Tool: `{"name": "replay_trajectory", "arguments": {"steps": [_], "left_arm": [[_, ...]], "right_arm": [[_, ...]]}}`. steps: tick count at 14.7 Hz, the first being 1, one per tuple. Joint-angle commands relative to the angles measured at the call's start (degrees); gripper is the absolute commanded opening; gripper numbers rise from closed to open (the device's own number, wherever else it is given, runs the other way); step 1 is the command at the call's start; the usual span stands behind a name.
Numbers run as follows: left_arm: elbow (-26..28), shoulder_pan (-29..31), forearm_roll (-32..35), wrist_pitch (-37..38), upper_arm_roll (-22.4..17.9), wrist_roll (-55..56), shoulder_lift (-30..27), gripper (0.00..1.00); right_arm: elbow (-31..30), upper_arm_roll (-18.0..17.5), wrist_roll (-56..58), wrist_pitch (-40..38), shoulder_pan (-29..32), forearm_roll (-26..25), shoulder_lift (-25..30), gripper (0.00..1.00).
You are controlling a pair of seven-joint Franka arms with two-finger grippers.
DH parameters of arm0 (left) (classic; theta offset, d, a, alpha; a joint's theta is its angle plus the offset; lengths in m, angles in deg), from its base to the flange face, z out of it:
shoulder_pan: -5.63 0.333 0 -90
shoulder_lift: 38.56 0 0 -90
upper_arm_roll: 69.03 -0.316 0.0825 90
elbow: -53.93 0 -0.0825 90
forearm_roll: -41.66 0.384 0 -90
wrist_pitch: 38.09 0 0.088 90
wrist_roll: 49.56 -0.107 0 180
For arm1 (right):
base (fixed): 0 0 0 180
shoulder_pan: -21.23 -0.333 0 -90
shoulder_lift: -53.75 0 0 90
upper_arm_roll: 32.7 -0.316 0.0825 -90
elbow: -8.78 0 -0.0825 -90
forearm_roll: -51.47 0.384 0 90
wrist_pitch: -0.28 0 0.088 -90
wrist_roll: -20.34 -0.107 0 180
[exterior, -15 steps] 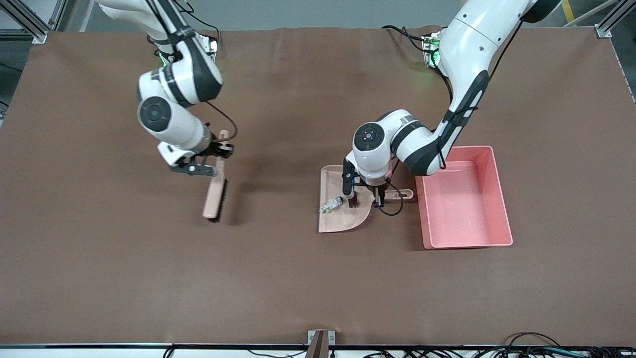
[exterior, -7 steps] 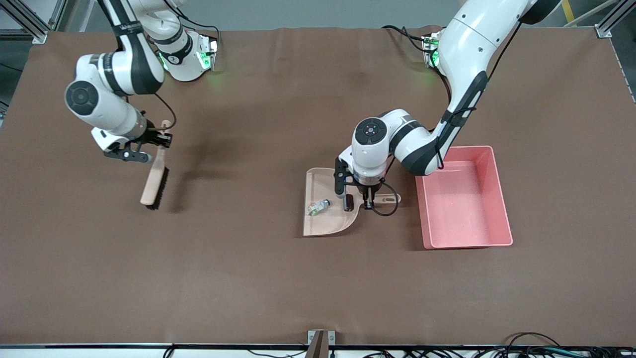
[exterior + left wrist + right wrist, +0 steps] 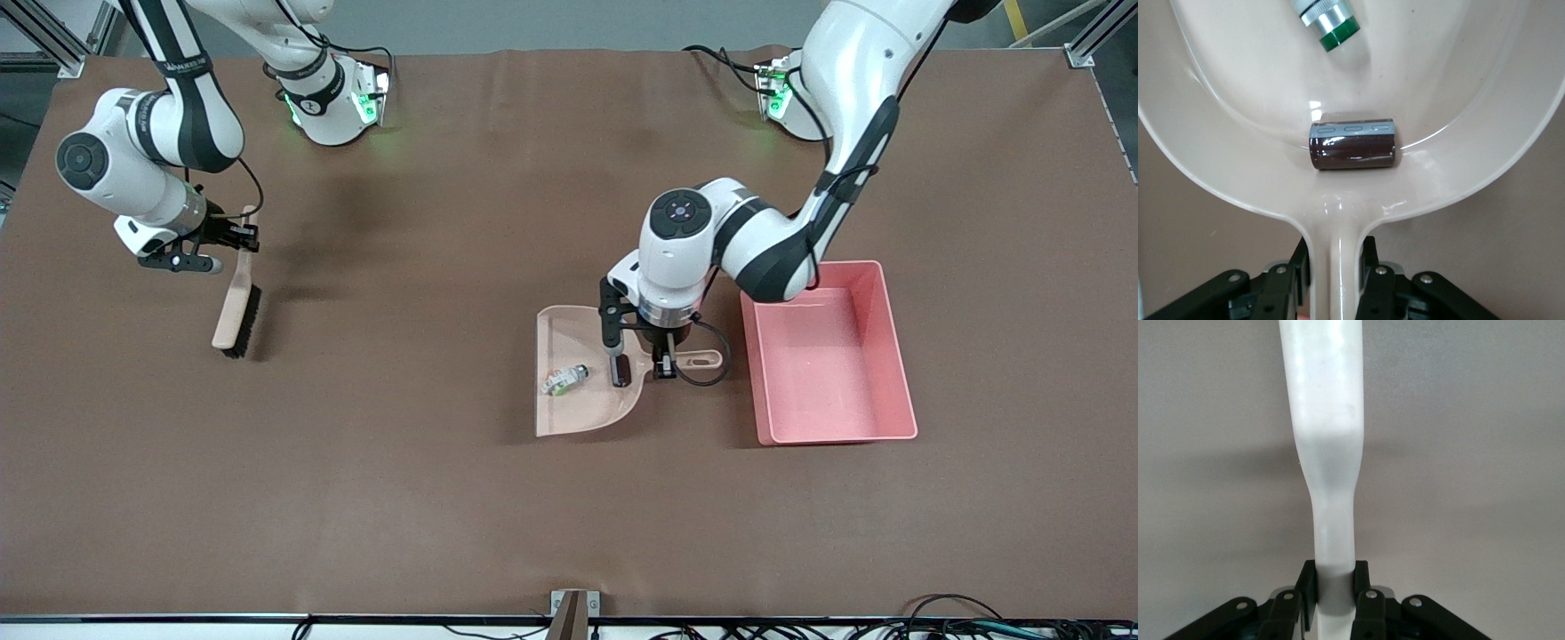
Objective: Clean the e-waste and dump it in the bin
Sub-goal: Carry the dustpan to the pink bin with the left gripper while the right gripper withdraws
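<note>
Holding the brush [image 3: 236,307] by its handle, our right gripper [image 3: 233,238] is clamped tight, out at the right arm's end of the table, bristle end down near the mat [image 3: 444,498]. Sweeping looks done to us. Mid-table, the beige dustpan [image 3: 569,418] carries both e-waste bits: the white-and-grey component [image 3: 565,380] with green and orange marks near the pan's middle, the dark brown-black block [image 3: 621,372] closer to the handle. Our left gripper [image 3: 659,364] is clenched on the dustpan handle [image 3: 1335,267]; the left wrist view shows the fingers [image 3: 1368,263] pinching it from both sides. Just beside it, toward the left arm's end, the pink bin [image 3: 889,356] sits with no e-waste in it that we can see. What's left, by our read: carry the pan over the bin and tip both pieces in.
</note>
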Motion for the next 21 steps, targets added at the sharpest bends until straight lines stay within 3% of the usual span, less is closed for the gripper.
{"name": "replay_trajectory", "arguments": {"steps": [1,3,8,10,12,13,14,16,21], "left_arm": [[1.1,7.1,-1.5,4.5,5.8,-0.9,-5.3,0.09],[1.1,14.7,-1.6,7.3,11.5,-3.1,-6.8,0.09],[1.6,40.2,-1.6,13.8,29.9,-9.8,-8.0,0.09],[2.1,47.4,-1.6,15.0,33.8,-13.3,-8.0,0.09],[2.1,51.2,-1.6,16.5,34.9,-17.8,-8.0,0.09],[2.4,53.1,-1.6,16.9,34.9,-20.7,-7.9,0.09],[2.9,54.6,-1.6,17.2,35.0,-22.7,-8.0,0.09],[3.8,57.2,-1.5,17.6,34.9,-26.5,-7.9,0.09],[6.8,62.4,-0.1,18.4,34.1,-34.6,-7.5,0.09]], "right_arm": [[-3.2,-1.2,0.0,4.2,1.0,-1.0,1.3,0.00],[-3.3,-1.2,0.0,5.8,1.0,-0.9,-0.1,0.00],[-1.9,-1.2,-1.7,8.0,2.1,-0.2,-5.8,0.00],[-0.8,-1.2,-3.7,8.0,2.0,0.1,-7.4,0.00],[-0.2,-1.2,-5.5,7.9,1.7,0.1,-8.2,0.01],[0.2,-1.2,-6.2,7.6,1.6,0.1,-8.9,0.12],[0.9,-1.3,-6.9,7.3,1.6,0.1,-9.3,0.43],[1.5,-1.3,-7.2,7.1,1.6,0.1,-9.8,0.74],[2.0,-1.4,-7.2,6.4,1.4,0.1,-9.7,1.00]]}}
